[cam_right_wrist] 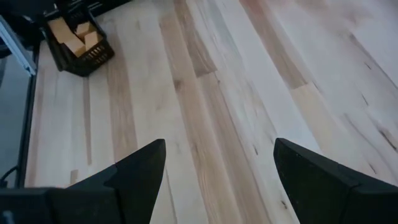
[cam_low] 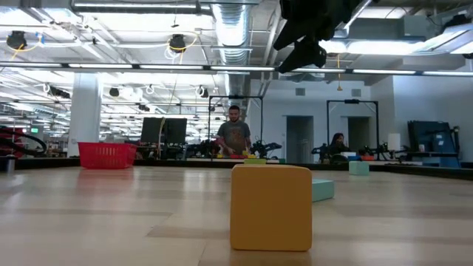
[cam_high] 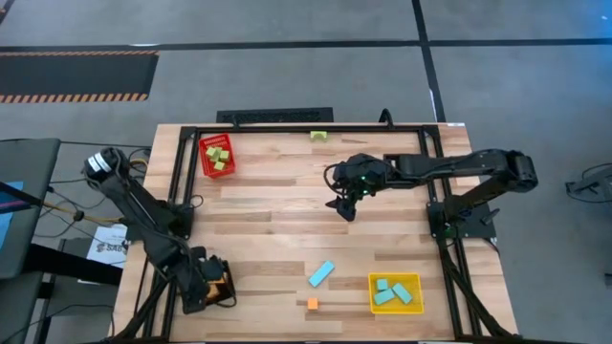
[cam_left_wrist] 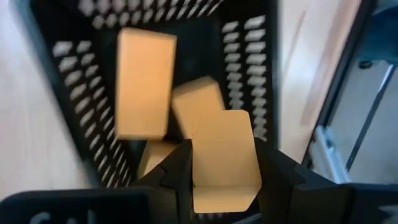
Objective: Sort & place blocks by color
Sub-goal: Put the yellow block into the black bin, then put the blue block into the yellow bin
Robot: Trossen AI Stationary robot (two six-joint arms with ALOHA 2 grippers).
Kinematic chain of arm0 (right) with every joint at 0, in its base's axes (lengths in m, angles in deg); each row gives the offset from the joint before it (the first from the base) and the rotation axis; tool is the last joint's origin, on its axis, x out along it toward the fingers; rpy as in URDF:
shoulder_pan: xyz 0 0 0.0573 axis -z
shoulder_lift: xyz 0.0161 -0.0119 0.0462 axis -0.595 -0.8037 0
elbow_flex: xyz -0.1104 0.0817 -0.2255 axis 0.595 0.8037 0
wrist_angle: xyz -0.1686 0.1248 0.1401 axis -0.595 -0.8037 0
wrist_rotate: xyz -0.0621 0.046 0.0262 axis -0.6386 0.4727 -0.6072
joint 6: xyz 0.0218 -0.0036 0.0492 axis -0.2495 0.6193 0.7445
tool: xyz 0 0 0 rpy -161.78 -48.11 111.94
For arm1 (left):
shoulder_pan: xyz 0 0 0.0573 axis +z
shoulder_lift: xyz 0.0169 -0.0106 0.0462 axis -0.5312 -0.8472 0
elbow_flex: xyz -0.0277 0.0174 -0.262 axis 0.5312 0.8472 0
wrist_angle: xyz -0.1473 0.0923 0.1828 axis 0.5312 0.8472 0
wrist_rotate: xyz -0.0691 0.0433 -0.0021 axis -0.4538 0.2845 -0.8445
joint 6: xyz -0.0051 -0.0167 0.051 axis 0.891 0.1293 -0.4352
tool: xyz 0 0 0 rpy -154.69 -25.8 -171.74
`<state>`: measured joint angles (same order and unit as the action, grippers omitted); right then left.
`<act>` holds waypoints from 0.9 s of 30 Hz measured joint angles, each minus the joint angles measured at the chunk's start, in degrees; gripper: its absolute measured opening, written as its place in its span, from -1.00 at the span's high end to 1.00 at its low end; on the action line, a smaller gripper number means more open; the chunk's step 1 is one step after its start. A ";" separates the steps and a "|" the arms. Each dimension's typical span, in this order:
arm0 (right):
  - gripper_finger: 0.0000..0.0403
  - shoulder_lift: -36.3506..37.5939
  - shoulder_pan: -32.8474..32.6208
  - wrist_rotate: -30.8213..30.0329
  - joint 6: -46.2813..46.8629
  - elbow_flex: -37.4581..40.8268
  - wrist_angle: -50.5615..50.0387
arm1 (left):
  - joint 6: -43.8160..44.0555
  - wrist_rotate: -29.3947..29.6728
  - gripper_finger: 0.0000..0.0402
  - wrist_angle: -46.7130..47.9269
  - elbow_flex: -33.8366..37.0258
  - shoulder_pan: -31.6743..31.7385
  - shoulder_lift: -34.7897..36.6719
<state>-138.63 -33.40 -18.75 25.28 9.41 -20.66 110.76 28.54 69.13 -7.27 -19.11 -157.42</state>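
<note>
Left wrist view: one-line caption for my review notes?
Left end effector holds an orange block over the black bin, which already contains other orange blocks.

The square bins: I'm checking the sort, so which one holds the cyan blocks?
The yellow square bin near the right arm's base, holding cyan blocks; the red square bin holds light green blocks.

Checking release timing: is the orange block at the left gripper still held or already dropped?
Held. The left gripper has the orange block between its fingers, above the black slatted bin.

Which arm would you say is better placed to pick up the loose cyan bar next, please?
Probably the right: its gripper hovers open and empty over mid-table, while the left gripper holds an orange block over the black bin, farther from the cyan bar.
</note>
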 joint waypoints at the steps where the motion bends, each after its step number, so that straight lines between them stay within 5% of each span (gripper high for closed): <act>1: -0.58 0.00 0.10 0.02 0.00 0.00 0.00 | -0.46 0.64 0.50 -1.20 0.00 0.03 -0.23; 12: -0.58 0.11 1.18 1.09 0.48 0.02 1.54 | -4.70 5.27 0.47 -5.32 0.22 7.02 -0.64; 21: -0.58 0.17 1.18 1.75 -0.21 0.02 1.00 | -10.62 -0.79 -0.60 -5.11 0.22 7.44 -0.64; 27: -0.58 0.24 0.66 1.84 -1.50 0.02 -2.66 | -11.16 -4.85 -0.92 -5.19 -0.25 7.48 -0.61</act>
<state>-138.40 -32.74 -16.92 23.79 9.43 -23.32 99.60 23.68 63.95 -7.52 -11.63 -158.04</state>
